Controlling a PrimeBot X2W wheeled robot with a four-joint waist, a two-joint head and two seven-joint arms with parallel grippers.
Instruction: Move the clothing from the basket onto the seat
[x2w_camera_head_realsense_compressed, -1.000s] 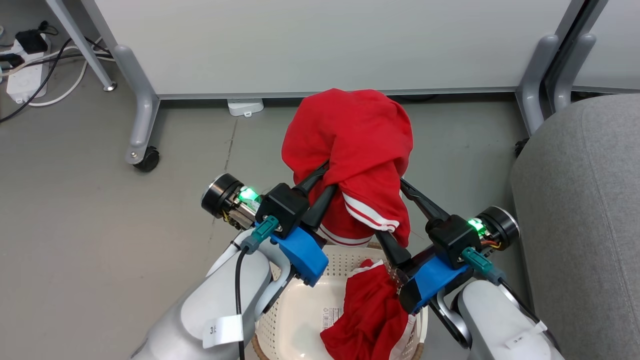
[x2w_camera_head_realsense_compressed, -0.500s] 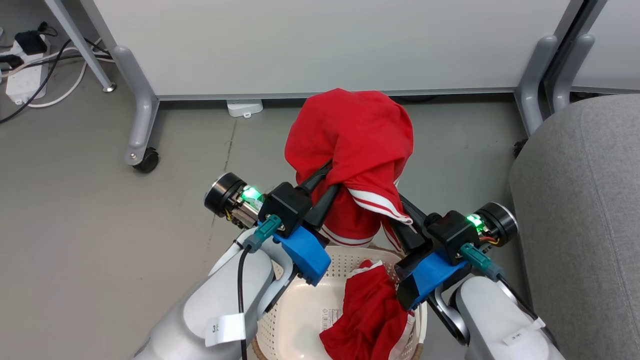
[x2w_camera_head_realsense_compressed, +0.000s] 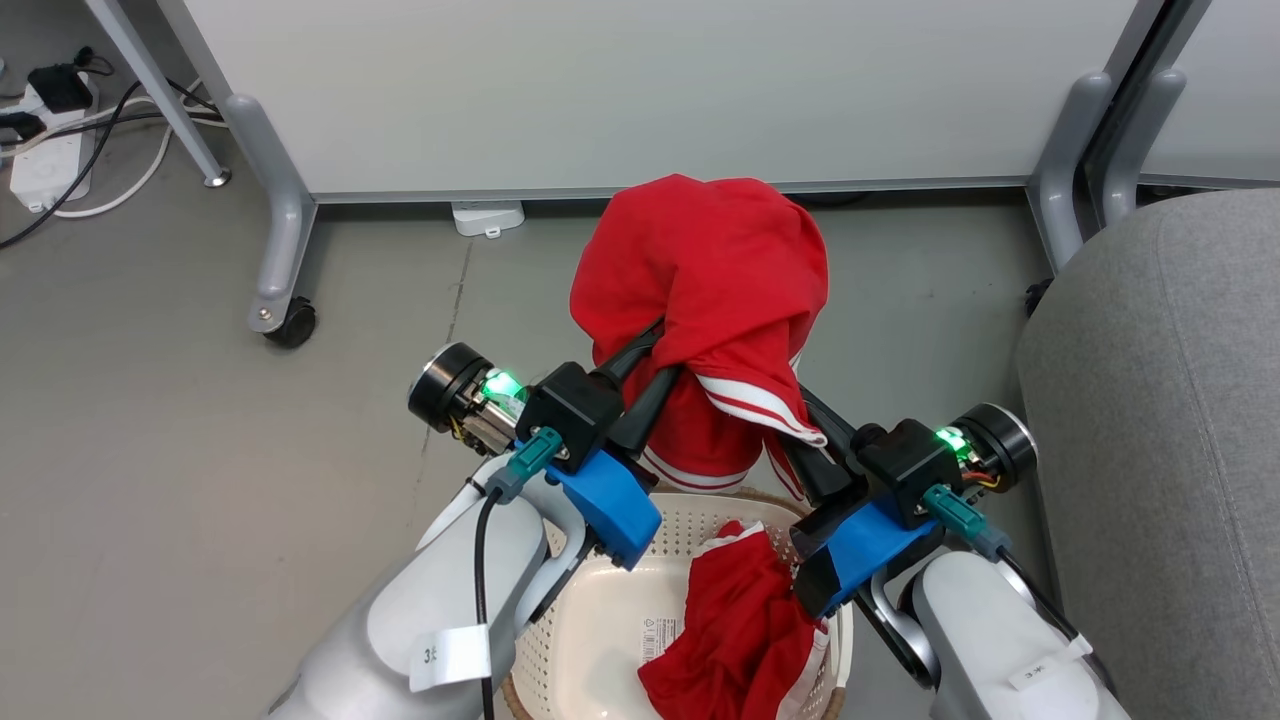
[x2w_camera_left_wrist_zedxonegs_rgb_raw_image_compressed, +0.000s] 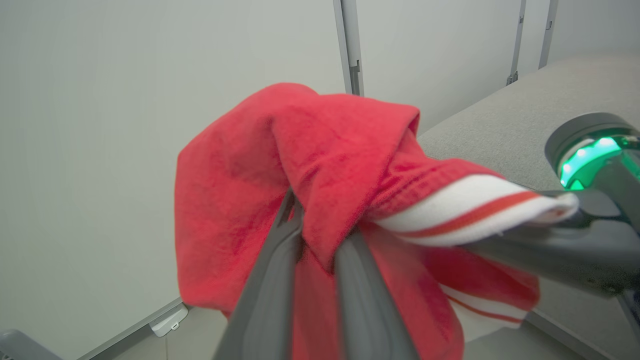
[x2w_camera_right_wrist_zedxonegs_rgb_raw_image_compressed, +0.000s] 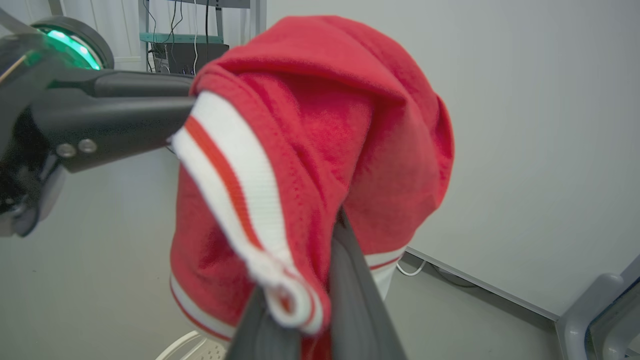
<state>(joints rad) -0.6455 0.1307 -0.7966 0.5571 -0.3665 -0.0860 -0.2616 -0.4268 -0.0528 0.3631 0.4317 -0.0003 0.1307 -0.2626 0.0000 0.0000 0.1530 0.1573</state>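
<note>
A bright red garment (x2w_camera_head_realsense_compressed: 705, 270) with a white striped hem hangs bunched in the air above the basket, held from both sides. My left gripper (x2w_camera_head_realsense_compressed: 662, 348) is shut on its left fold, fabric pinched between the fingers (x2w_camera_left_wrist_zedxonegs_rgb_raw_image_compressed: 272, 280). My right gripper (x2w_camera_head_realsense_compressed: 800, 420) is shut on the striped hem (x2w_camera_right_wrist_zedxonegs_rgb_raw_image_compressed: 235, 185), its fingertips buried in cloth. The cream perforated basket (x2w_camera_head_realsense_compressed: 600, 620) stands on the floor below my wrists. Inside it lies a second red garment (x2w_camera_head_realsense_compressed: 745, 630) beside the paper label. The grey seat (x2w_camera_head_realsense_compressed: 1160, 420) rises at the right, with nothing on the part in view.
A white partition panel runs across the back on grey legs, with a caster (x2w_camera_head_realsense_compressed: 290, 322) at the left and another leg (x2w_camera_head_realsense_compressed: 1065, 160) close to the seat. A power strip and cables (x2w_camera_head_realsense_compressed: 45, 150) lie at the far left. Grey floor surrounds the basket.
My right gripper's fingers, wide apart a second ago, have shut on the raised garment's striped hem. The left gripper and the garment have barely moved.
</note>
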